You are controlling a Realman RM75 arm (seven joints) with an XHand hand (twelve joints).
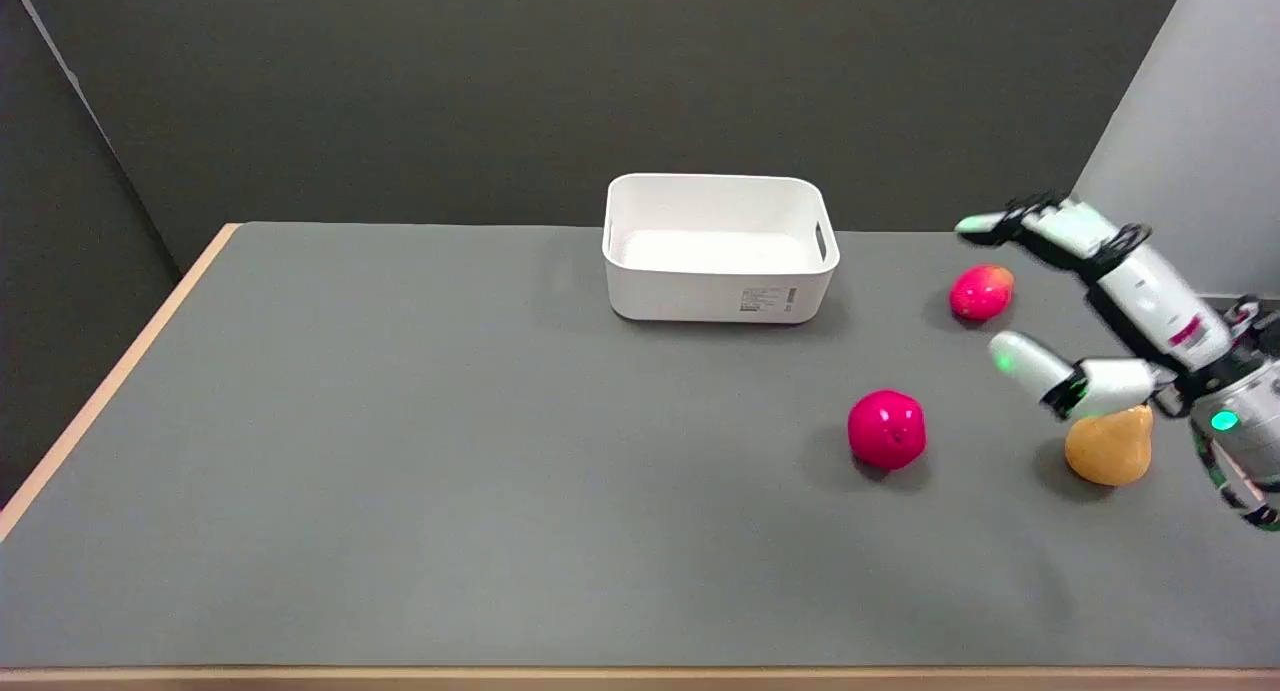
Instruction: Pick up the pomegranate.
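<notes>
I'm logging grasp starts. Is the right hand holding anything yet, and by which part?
Nothing is held. The right hand is open in the air, fingers spread, apart from the pomegranate, which sits on the table.

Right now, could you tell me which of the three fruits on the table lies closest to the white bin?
The reddish fruit with the yellow patch, just right of the white bin. The pomegranate and orange pear lie nearer the camera.
</notes>
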